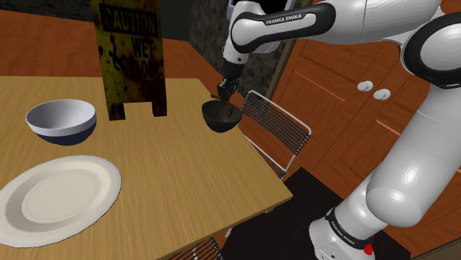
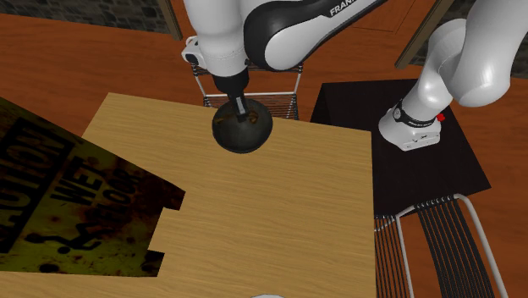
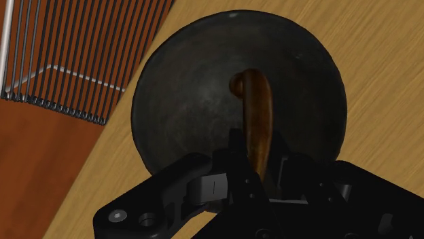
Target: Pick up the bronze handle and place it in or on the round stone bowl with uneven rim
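Note:
A dark round stone bowl (image 1: 219, 118) (image 2: 242, 132) (image 3: 183, 102) stands on the wooden table (image 1: 185, 185) (image 2: 279, 220) near its edge by the wire chair. My black gripper (image 1: 225, 94) (image 2: 240, 108) (image 3: 257, 155) hangs straight over the bowl, shut on a curved brown bronze handle (image 3: 257, 115) (image 2: 246, 115). The handle points down into the bowl's hollow, its curled tip above the middle. Whether the tip touches the bowl's floor cannot be told.
A yellow caution wet-floor sign (image 1: 133, 52) (image 2: 59, 195) stands on the table beside the bowl. A blue-and-white bowl (image 1: 63, 122) and a white plate (image 1: 55, 196) lie farther along. Wire chairs (image 1: 277, 129) (image 2: 440, 245) stand at the table's edges.

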Controlling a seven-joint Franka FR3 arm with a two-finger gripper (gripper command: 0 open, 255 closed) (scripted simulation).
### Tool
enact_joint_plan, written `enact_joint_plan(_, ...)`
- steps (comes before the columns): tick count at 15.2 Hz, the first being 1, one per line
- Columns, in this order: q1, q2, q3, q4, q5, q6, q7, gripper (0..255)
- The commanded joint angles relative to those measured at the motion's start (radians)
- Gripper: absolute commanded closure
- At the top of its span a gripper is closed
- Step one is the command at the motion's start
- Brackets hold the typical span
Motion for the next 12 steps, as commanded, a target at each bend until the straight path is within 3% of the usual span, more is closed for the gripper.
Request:
enact_joint_plan(1, 0.000, 0.000, 0.000, -0.001, 0.000, 0.001, 0.000, 255)
enact_joint_plan(4, 0.000, 0.000, 0.000, 0.000, 0.000, 0.001, 0.000, 255)
enact_joint_plan(5, 0.000, 0.000, 0.000, 0.000, 0.000, 0.001, 0.000, 0)
enact_joint_plan(10, 0.000, 0.000, 0.000, 0.000, 0.000, 0.001, 0.000, 0)
enact_joint_plan(12, -0.002, -0.013, -0.001, 0.050, 0.001, -0.063, -0.001, 0)
